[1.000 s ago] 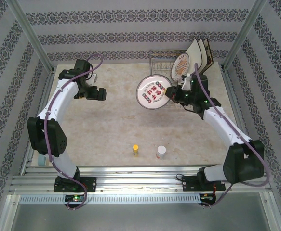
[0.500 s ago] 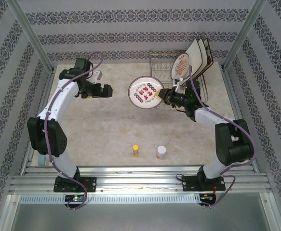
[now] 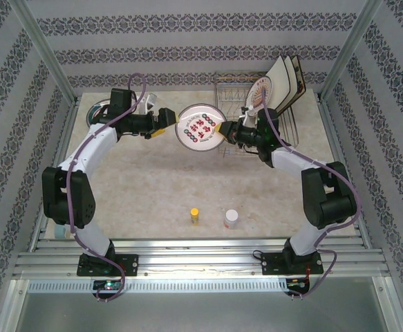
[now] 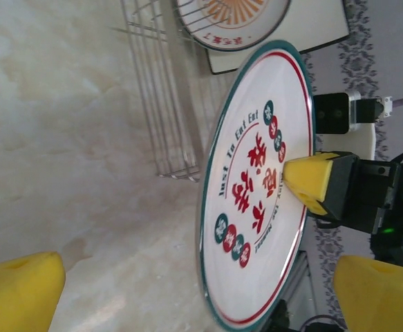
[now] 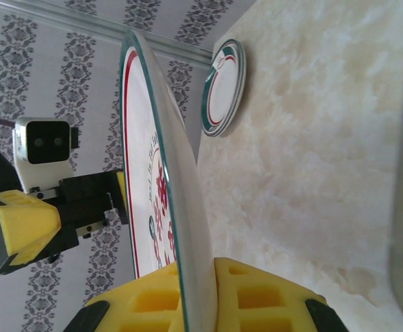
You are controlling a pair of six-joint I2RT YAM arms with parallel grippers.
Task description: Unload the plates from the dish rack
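Your right jaws are clamped tight on the round white plate with red characters and a dark green rim (image 3: 200, 127). They pinch its right-hand rim between yellow foam pads (image 5: 256, 304). This held plate hangs in the air over the marbled beige surface (image 3: 153, 183), just left of the silver wire dish rack (image 3: 229, 90). It is tilted up on edge, with its printed face turned toward the left arm and partly upward. From the right wrist you see it edge-on.

Your left jaws stand wide apart with nothing in them, just beside the held plate's left rim. Seen from the left wrist, their yellow pads (image 4: 18, 290) sit low on either side of it and look clear of it.

In the rack, a round white plate with an orange-red centre (image 3: 260, 93) stands on edge. The square cream plates (image 3: 282, 76) lean behind it toward the far right corner. A second green-rimmed round plate (image 5: 225, 86) lies on the surface at the far left, behind the left arm.

A small yellow bottle (image 3: 195, 216) and a small white bottle (image 3: 231, 218) stand near the front edge, well apart from both jaws.

The middle of the surface, below and in front of the held plate, is bare. The rack's left side is close by the right wrist. Patterned walls close in the back and both sides.
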